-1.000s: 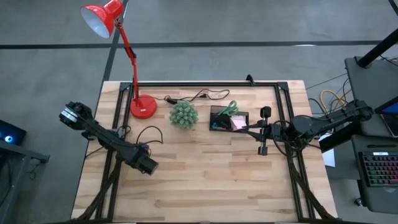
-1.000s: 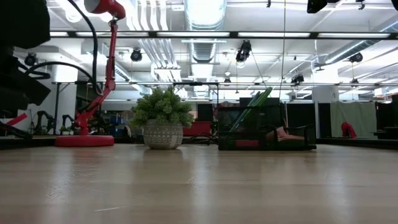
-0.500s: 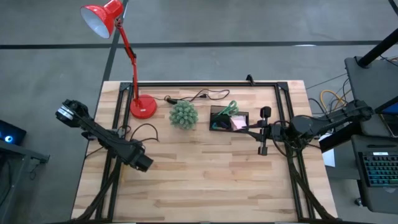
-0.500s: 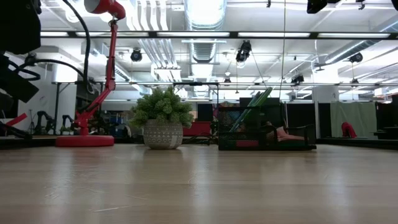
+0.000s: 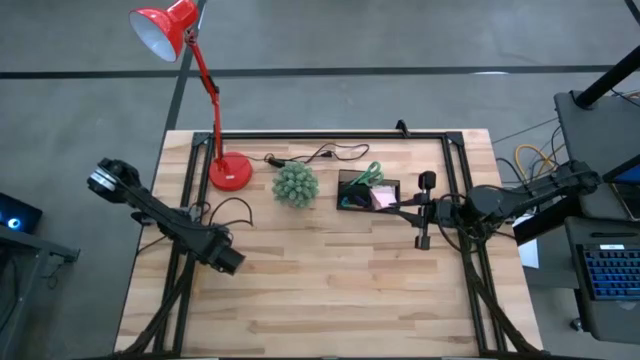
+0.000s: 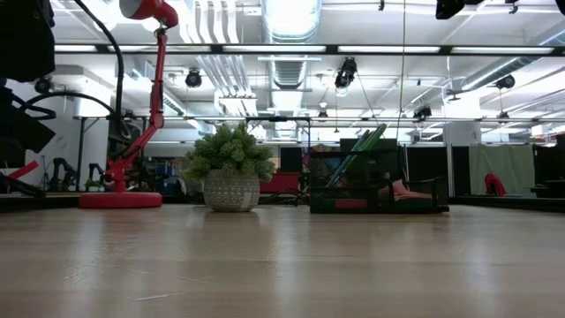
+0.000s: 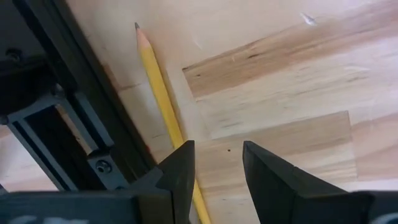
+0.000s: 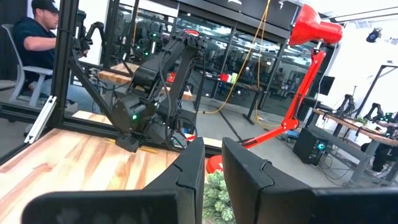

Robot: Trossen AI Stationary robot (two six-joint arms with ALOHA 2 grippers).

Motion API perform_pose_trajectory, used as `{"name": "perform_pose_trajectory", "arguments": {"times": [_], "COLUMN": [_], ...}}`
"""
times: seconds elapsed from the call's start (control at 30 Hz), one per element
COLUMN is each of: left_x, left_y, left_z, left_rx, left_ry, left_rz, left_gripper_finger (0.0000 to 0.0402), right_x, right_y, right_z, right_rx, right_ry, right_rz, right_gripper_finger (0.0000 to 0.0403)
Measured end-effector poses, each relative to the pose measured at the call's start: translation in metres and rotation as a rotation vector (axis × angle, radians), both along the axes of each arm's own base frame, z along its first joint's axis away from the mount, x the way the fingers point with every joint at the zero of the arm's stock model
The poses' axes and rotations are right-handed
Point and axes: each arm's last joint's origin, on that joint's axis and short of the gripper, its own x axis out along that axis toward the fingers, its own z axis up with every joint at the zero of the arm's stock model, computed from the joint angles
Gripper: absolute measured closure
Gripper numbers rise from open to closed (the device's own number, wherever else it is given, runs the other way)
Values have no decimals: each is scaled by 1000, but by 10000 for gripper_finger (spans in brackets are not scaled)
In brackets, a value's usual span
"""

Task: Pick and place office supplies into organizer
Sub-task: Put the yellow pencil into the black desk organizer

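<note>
The black organizer stands on the table right of the green plant. Green-handled scissors stick up out of it and a pink pad lies inside; in the low view the organizer shows the scissors leaning. A thin yellow pencil lies flat on the wood along a black frame rail. My left gripper is open low over the table; the pencil runs beneath one finger into the gap between the two, and whether they touch I cannot tell. My right gripper, open by a narrow gap, is level just right of the organizer.
The red desk lamp's base and a black cable sit on the far left part of the table. Black frame rails run along the table's left, right and far sides. Bare wood fills the middle and near side. A seated person shows beyond the table.
My left gripper has moved a short way toward the table's left edge and slightly toward the far side, then stopped. The right arm and the organizer have stayed where they were.
</note>
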Motion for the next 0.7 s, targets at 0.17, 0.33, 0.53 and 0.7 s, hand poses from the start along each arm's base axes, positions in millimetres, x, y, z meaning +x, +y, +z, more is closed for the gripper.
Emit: {"name": "perform_pose_trajectory", "arguments": {"times": [0.17, 0.33, 0.53, 0.7], "left_x": [4, 21, 46, 61], "left_y": [-3, -12, -21, -27], "left_z": [3, 14, 38, 62], "left_rx": [-2, -39, 47, 82], "left_ry": [14, -108, -366, -498], "left_rz": [20, 42, -15, -31], "left_gripper_finger": [281, 281, 281, 281], "right_x": [0, 0, 0, 0], "right_y": [0, 0, 0, 0], "right_z": [0, 0, 0, 0], "right_rx": [0, 0, 0, 0], "right_ry": [1, 0, 0, -1], "right_rz": [0, 0, 0, 0], "right_gripper_finger": [355, 355, 355, 355]}}
